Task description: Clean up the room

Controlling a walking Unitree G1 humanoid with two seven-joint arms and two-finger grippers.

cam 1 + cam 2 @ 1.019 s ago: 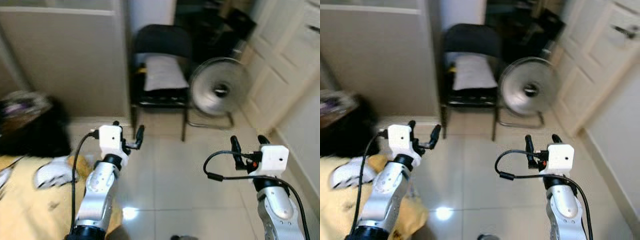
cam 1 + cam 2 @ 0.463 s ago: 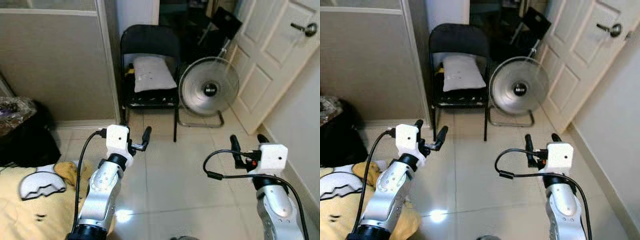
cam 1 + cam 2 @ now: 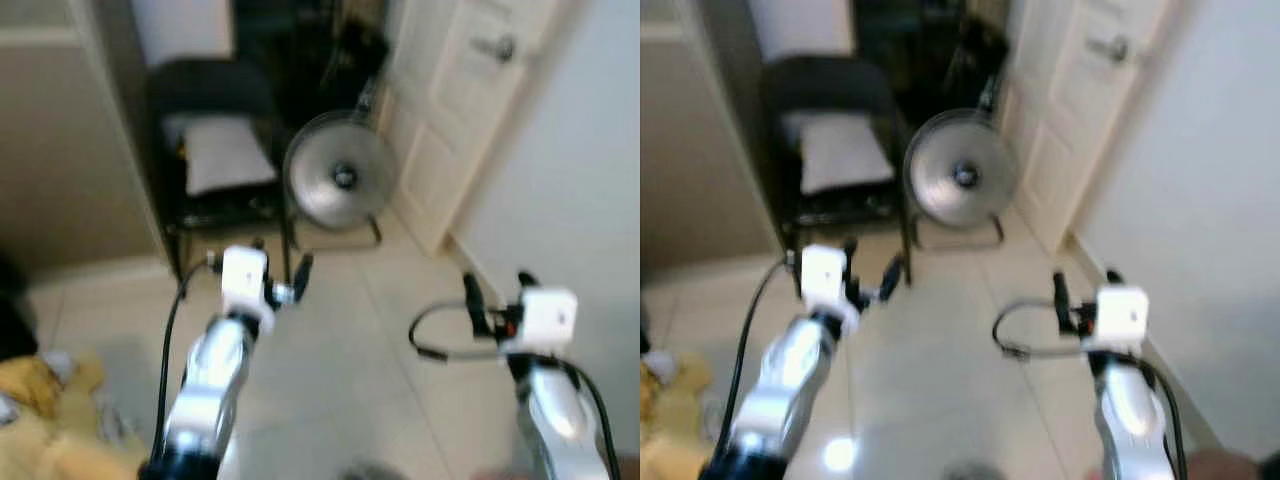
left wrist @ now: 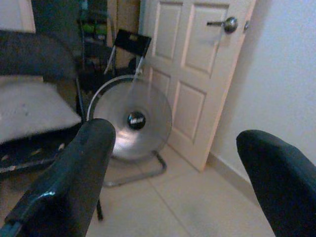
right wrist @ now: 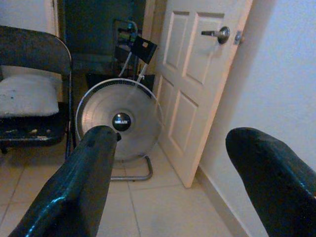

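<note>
Pale tiled floor [image 3: 340, 350] runs ahead to a white panelled door [image 5: 197, 74] with a metal handle [image 5: 217, 33], standing beside a plain white wall [image 3: 570, 150]. A round silver floor fan [image 5: 118, 121] sits on the tiles just beside the door, and next to it stands a black folding chair [image 3: 210, 150] with a pale cushion [image 3: 225, 155] lying on its seat. Both head views are blurred. At the robot's lower left, a crumpled yellow cloth [image 3: 40, 420] lies on the floor, well apart from the chair and fan. The left gripper [image 3: 280, 275] is raised over bare tiles in front of the chair, its two black fingers [image 4: 74, 173] spread wide with nothing between them. The right gripper [image 3: 497, 287] is held up at a similar height near the wall, its fingers [image 5: 94, 168] likewise parted and empty. Both wrist views look between the fingers at the fan and the door.
</note>
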